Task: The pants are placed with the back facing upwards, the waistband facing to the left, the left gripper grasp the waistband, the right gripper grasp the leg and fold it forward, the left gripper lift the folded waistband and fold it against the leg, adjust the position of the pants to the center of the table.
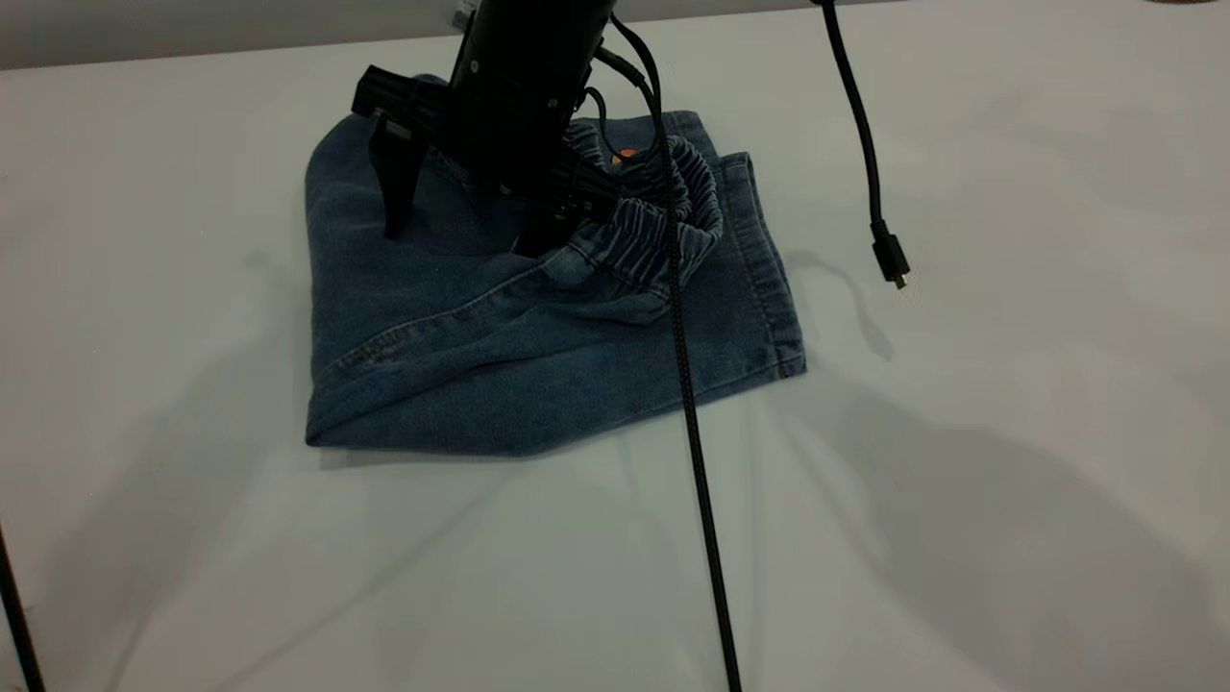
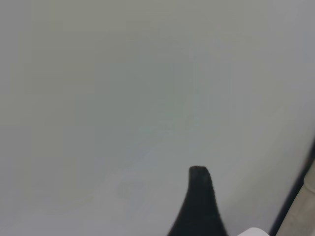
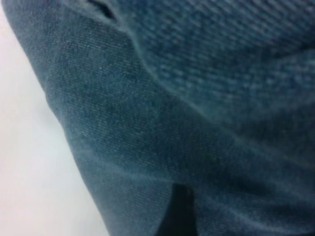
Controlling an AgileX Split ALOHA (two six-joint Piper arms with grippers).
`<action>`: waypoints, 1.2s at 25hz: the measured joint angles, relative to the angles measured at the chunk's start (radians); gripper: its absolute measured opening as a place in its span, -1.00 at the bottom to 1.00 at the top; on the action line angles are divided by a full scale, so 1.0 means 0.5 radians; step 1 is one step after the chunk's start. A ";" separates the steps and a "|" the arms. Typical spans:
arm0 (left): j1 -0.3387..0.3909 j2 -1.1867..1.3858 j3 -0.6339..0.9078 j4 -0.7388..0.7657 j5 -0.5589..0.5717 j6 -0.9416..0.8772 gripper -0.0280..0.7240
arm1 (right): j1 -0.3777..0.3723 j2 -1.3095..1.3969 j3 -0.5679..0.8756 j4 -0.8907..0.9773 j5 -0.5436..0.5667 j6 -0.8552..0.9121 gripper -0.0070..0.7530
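One dark thin rod crosses the lower-left corner of the exterior view. The worktop is a single smooth, matte, pale-grey surface. One pair of pants, blue denim with a woven texture and pale seam stitching, lies folded into a roughly square stack left of centre and toward the far edge of the worktop; the fold line forms its left side. One right gripper, black and angular on a bulky black body, stands over the far part of the stack. Its two fingers are spread wide, with both tips down on the denim and the right-hand tip against the waistband. The waistband is a gathered, ruched elastic strip, bunched into a raised loop on top of the stack. A flat stitched hem forms the stack's right side. One braided black cable runs from the arm down across the waistband and the pants to the near edge, covering a thin strip of both. One loose black cable hangs farther right, ending in a small plug clear of the pants. The left gripper appears only in its own wrist view, as one tapered black tip above bare worktop; its aperture cannot be determined.
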 joint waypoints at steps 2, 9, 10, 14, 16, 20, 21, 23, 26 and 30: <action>0.000 0.000 0.000 0.000 0.000 0.000 0.43 | 0.001 -0.002 -0.002 -0.084 0.024 0.077 0.50; 0.000 0.000 0.000 0.000 -0.002 0.000 0.43 | 0.001 -0.010 -0.006 -0.450 0.201 0.501 0.49; 0.000 0.000 0.000 0.000 -0.002 -0.005 0.43 | 0.001 -0.010 -0.006 -0.452 0.201 0.545 0.49; 0.000 0.000 0.000 0.000 -0.002 -0.001 0.43 | -0.001 -0.011 -0.004 -0.460 0.201 0.668 0.49; 0.000 0.000 0.000 0.000 -0.002 -0.001 0.43 | -0.001 -0.023 -0.004 -0.463 0.217 0.671 0.49; 0.000 0.000 0.000 0.000 -0.011 0.001 0.43 | -0.001 -0.073 0.004 -0.487 0.324 0.640 0.49; 0.000 0.000 0.000 0.000 -0.011 0.001 0.43 | -0.001 -0.096 0.006 -0.497 0.334 0.615 0.49; 0.000 0.002 0.000 0.000 -0.011 0.001 0.43 | -0.001 -0.154 0.008 -0.549 0.333 0.606 0.49; 0.000 0.002 0.000 0.000 -0.011 0.001 0.43 | -0.001 -0.264 0.001 -0.650 0.310 0.620 0.50; 0.000 0.002 0.000 0.000 -0.011 0.001 0.43 | -0.001 -0.348 0.001 -0.755 0.382 0.614 0.50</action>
